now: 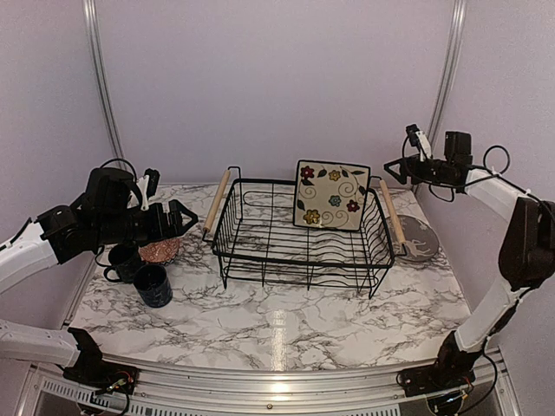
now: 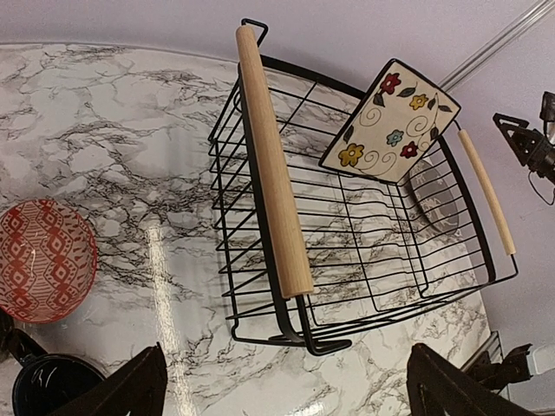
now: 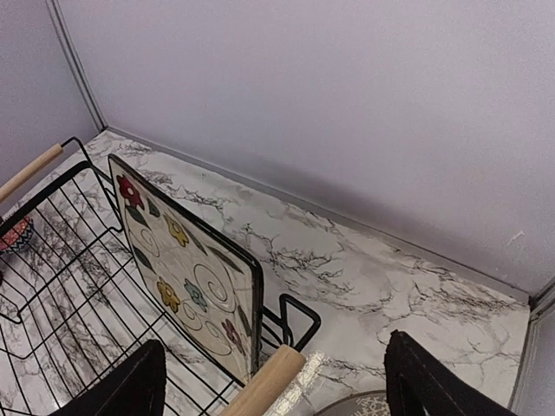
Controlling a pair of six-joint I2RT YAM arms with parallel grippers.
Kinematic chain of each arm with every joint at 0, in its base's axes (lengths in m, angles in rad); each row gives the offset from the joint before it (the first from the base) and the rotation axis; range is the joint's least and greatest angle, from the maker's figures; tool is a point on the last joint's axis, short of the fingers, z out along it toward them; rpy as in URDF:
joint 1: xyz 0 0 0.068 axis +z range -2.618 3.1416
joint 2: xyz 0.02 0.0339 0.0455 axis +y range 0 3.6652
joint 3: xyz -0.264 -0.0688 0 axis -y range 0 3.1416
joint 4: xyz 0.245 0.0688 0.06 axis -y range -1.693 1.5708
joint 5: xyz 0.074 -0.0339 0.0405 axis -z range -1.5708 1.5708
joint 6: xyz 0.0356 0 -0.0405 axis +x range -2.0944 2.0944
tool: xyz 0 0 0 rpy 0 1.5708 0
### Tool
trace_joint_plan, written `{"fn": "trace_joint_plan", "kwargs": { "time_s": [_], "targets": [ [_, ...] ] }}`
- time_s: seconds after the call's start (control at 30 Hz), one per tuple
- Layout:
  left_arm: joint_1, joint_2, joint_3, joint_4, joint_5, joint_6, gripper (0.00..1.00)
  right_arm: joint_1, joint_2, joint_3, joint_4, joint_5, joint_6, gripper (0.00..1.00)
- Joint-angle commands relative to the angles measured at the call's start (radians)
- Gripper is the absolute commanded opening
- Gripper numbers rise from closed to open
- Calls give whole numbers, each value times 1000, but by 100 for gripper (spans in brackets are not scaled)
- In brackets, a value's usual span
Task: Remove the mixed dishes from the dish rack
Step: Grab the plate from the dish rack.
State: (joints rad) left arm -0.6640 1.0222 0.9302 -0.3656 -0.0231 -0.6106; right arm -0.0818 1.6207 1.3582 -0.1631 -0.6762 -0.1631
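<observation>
The black wire dish rack stands mid-table. The square cream floral plate leans upright in its back right corner; the rack holds nothing else that I can see. The round grey plate lies on the table right of the rack. The small bowl, reddish inside, and two dark mugs sit left of the rack. My left gripper is open and empty above the bowl, facing the rack's left handle. My right gripper is open and empty, high beside the rack's back right corner.
Walls close in behind and at both sides. The rack's right wooden handle lies just under my right gripper, with the floral plate to its left. Bare marble table lies in front of the rack.
</observation>
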Motion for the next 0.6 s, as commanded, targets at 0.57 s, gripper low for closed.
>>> {"fn": "trace_joint_plan", "kwargs": {
  "time_s": [0.57],
  "targets": [
    [-3, 49, 77, -9, 18, -27, 99, 115, 404, 483, -401, -105, -341, 57]
  ]
}}
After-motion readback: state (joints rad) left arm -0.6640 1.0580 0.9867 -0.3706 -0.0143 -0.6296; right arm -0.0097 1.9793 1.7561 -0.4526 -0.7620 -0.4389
